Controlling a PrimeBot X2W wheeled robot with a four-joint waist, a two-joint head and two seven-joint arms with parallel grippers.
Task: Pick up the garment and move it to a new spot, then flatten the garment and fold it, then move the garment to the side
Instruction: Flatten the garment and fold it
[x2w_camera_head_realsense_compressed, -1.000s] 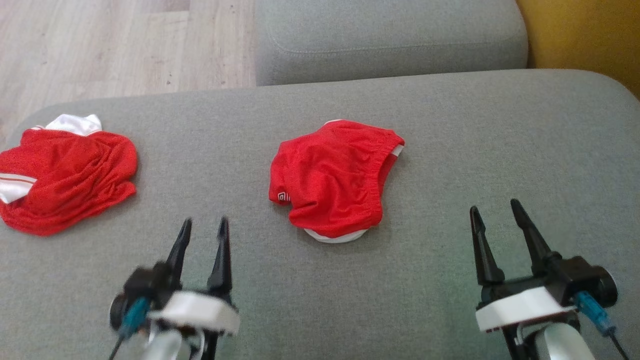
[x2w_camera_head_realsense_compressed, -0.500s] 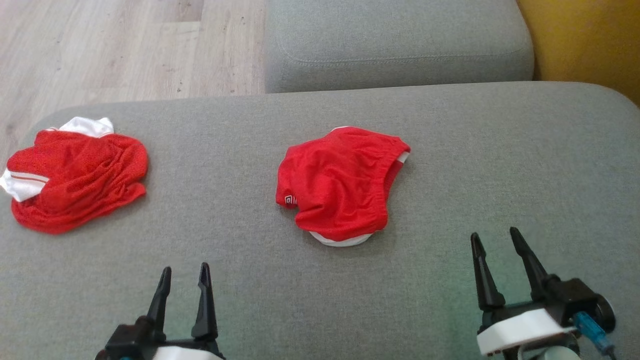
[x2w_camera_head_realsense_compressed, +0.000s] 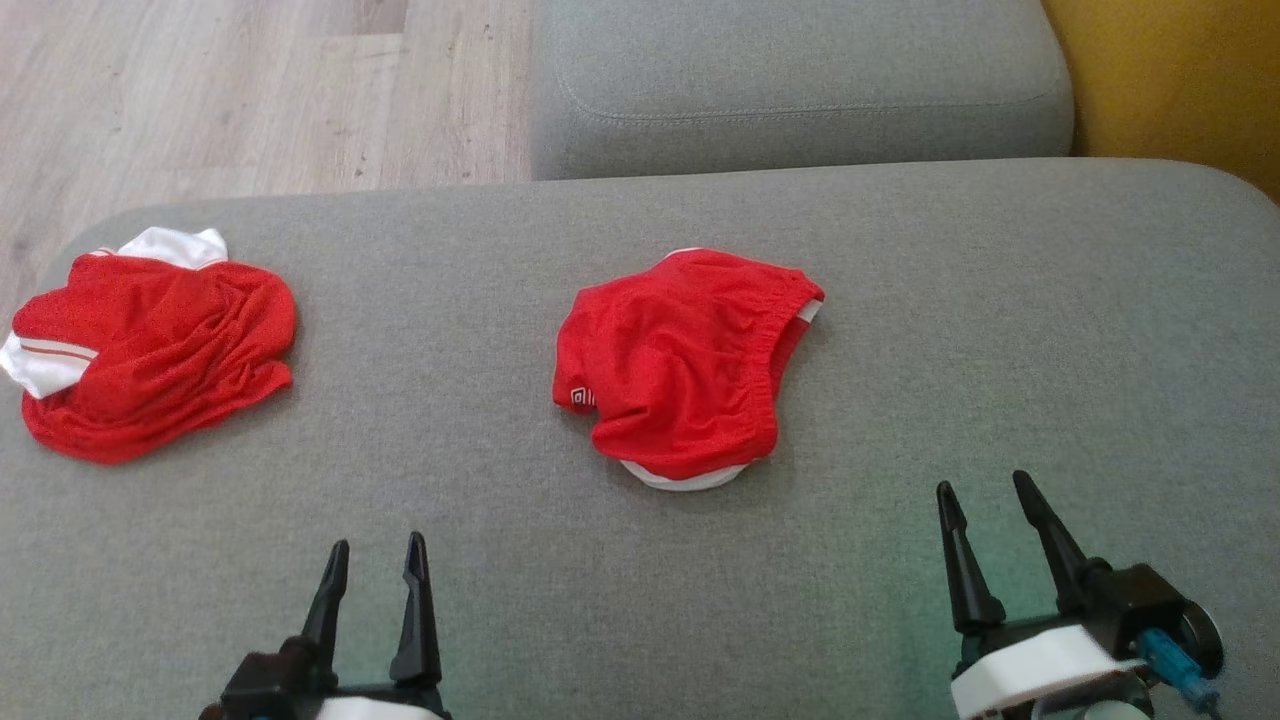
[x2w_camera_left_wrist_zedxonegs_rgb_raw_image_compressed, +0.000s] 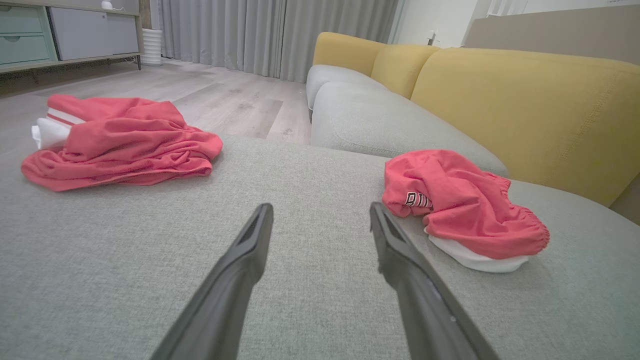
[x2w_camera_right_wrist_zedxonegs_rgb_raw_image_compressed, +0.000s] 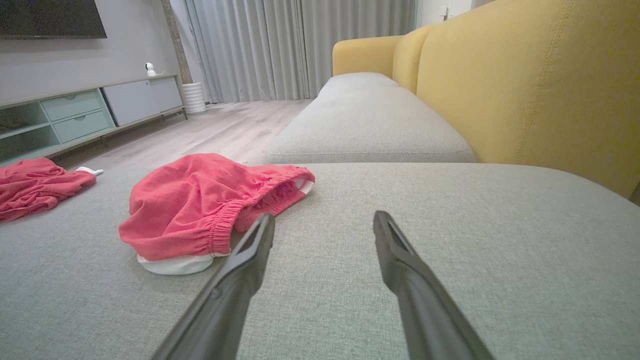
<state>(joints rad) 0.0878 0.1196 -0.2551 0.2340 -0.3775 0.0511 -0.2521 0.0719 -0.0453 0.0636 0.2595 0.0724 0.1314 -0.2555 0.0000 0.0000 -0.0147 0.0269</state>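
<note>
A crumpled red garment (x2w_camera_head_realsense_compressed: 680, 360) with an elastic waistband and white lining lies mid-cushion; it also shows in the left wrist view (x2w_camera_left_wrist_zedxonegs_rgb_raw_image_compressed: 460, 205) and the right wrist view (x2w_camera_right_wrist_zedxonegs_rgb_raw_image_compressed: 200, 205). A second red garment (x2w_camera_head_realsense_compressed: 150, 350) with white trim lies bunched near the cushion's left end, seen too as a red heap (x2w_camera_left_wrist_zedxonegs_rgb_raw_image_compressed: 120, 142) from the left wrist. My left gripper (x2w_camera_head_realsense_compressed: 377, 542) is open and empty, short of both garments. Right of the middle garment, my right gripper (x2w_camera_head_realsense_compressed: 982, 482) hovers open and empty. Each wrist view shows its own gripper (x2w_camera_left_wrist_zedxonegs_rgb_raw_image_compressed: 320, 206) (x2w_camera_right_wrist_zedxonegs_rgb_raw_image_compressed: 324, 215) spread over bare fabric.
Everything rests on a wide grey sofa cushion (x2w_camera_head_realsense_compressed: 1000, 300). Another grey cushion (x2w_camera_head_realsense_compressed: 800, 80) adjoins it at the back. Wooden floor (x2w_camera_head_realsense_compressed: 200, 90) lies beyond the left rear edge. A yellow backrest (x2w_camera_head_realsense_compressed: 1180, 70) rises at the right. A low cabinet (x2w_camera_right_wrist_zedxonegs_rgb_raw_image_compressed: 75, 115) stands across the room.
Both grippers have drawn back toward the bottom of the head view, the left one farther. The camera shifted slightly. Neither garment has moved on the cushion.
</note>
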